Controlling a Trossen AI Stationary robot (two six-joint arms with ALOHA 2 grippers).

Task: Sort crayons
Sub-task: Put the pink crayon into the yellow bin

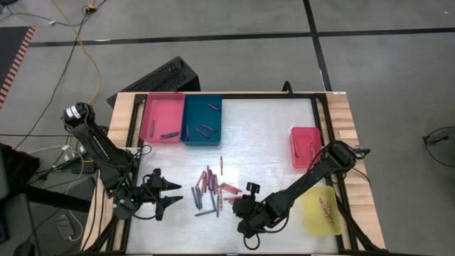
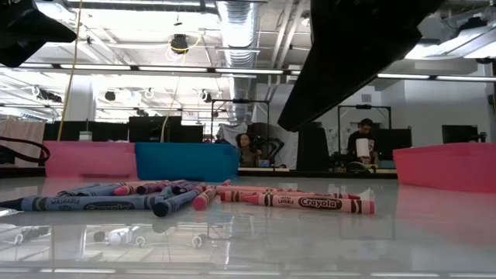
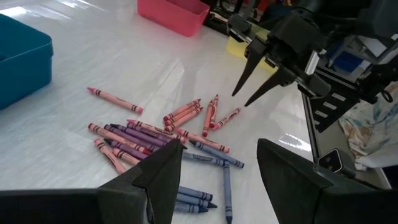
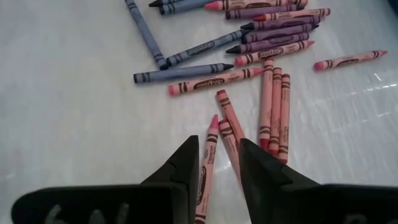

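**Both claws poised at the crayon pile**

While most of the crayons lie loose in a heap at lower centre of the high view, on the white bench, a few already rest in the trays: some in the pink tray and the blue tray at upper left, some in the red tray at right, and some in the yellow tray at lower right. At lower left, the left claw hovers just beside the heap with its fingers spread and nothing between them. Right of the heap, the right claw points down over the red crayons at its edge, fingers a little apart and gripping nothing
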